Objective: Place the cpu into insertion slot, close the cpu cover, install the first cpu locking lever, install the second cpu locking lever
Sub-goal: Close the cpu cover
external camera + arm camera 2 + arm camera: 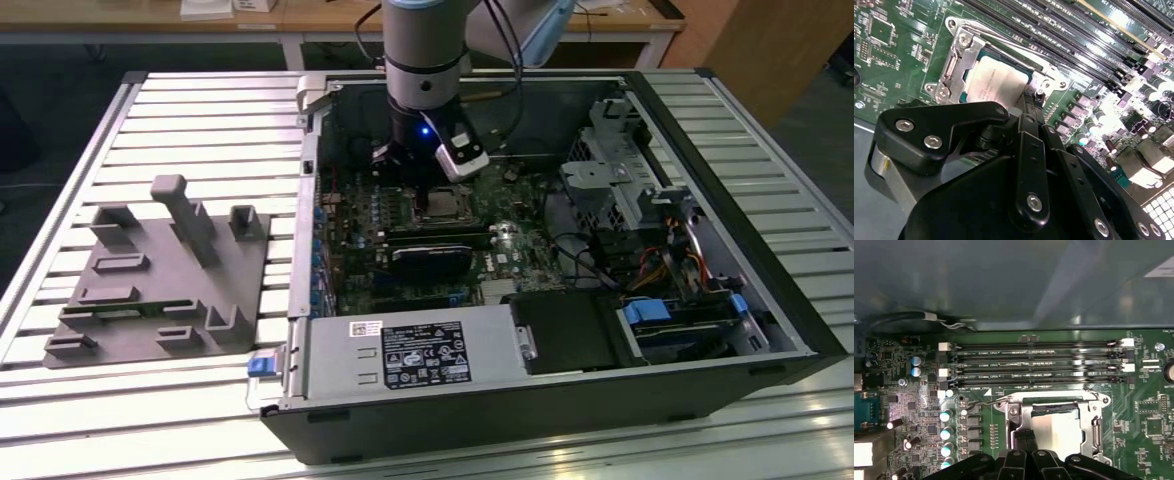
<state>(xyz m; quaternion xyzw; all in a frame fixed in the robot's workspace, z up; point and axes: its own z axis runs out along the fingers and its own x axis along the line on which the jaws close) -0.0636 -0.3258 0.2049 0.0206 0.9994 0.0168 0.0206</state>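
Note:
The cpu (996,82) lies flat in the insertion slot (1009,62), its dull metal top showing through the cut-out of the cpu cover (960,60). The cover (1021,417) lies down over the chip (1059,430). A thin wire locking lever (981,402) sticks out sideways from one socket corner. My gripper (1025,436) is shut, its black fingertips pressed together and resting at the socket's edge beside the chip. In the second wrist view my gripper (1029,107) meets the cover's rim near a screw. In the exterior view my gripper (424,180) hangs just above the socket (438,207).
Several long black memory slots (1034,362) run beside the socket. The open computer case (314,110) walls in the board, with a black card (434,255), a drive cage (614,170) and a power supply (414,355). A grey fixture (160,280) lies on the slatted table at the exterior view's left.

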